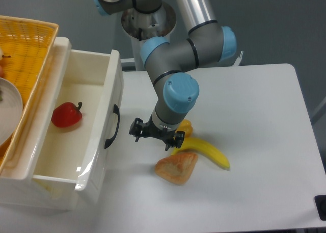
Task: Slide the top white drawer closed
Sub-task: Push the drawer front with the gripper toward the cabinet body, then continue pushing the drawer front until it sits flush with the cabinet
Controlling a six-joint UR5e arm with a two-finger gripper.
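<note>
Approaching: gripper, fingers spread and empty, near the handle.
Drawer: top white drawer stands open at table's left edge.
Next: press front panel leftward.

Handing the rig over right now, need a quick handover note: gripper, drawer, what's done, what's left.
Gripper: just above the table, right of the drawer front, holding nothing; the jaws are open.
Top white drawer: pulled well out, red pepper inside. Black handle faces the gripper, with a gap between them.
Banana and a slice of bread lie right of the gripper.
Done: nothing on the drawer.
Left: contact the front and push it left until shut.
</note>
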